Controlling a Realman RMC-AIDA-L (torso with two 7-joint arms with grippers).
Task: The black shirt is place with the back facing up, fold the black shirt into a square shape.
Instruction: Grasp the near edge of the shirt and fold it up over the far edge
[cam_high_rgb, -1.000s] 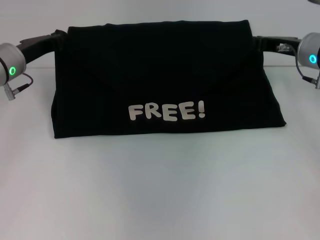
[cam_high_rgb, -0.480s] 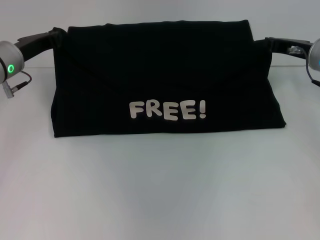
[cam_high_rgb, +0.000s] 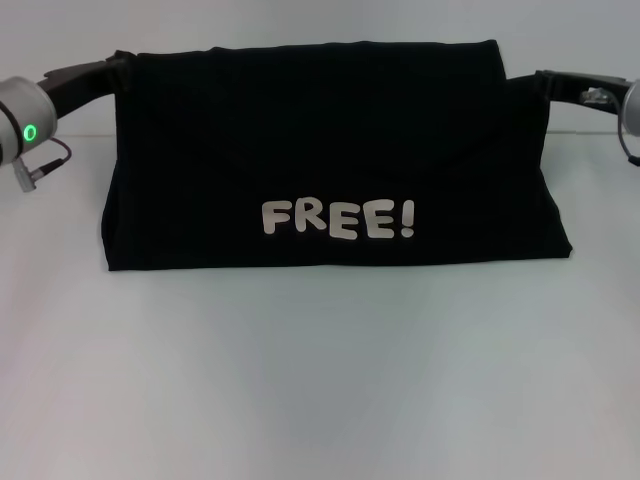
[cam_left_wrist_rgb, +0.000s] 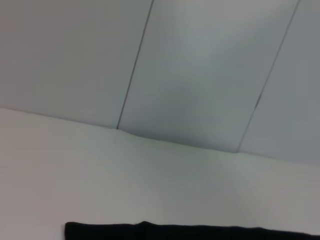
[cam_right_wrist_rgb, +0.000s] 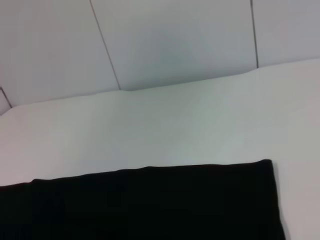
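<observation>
The black shirt (cam_high_rgb: 320, 150) is held up by its sides, with white "FREE!" lettering (cam_high_rgb: 337, 218) facing me and its lower edge resting on the white table (cam_high_rgb: 320, 380). My left gripper (cam_high_rgb: 115, 68) is shut on the shirt's left side. My right gripper (cam_high_rgb: 530, 85) is shut on the right side. The cloth stretches between them above the table. A strip of the shirt shows in the left wrist view (cam_left_wrist_rgb: 190, 232), and a wider piece shows in the right wrist view (cam_right_wrist_rgb: 150, 205).
The white table runs wide in front of the shirt. A pale panelled wall (cam_right_wrist_rgb: 175, 40) stands behind the table's far edge.
The right arm has drawn slightly outward, sliding toward the edge of view. The shirt's left side has shifted slightly right and the lettering has risen a little.
</observation>
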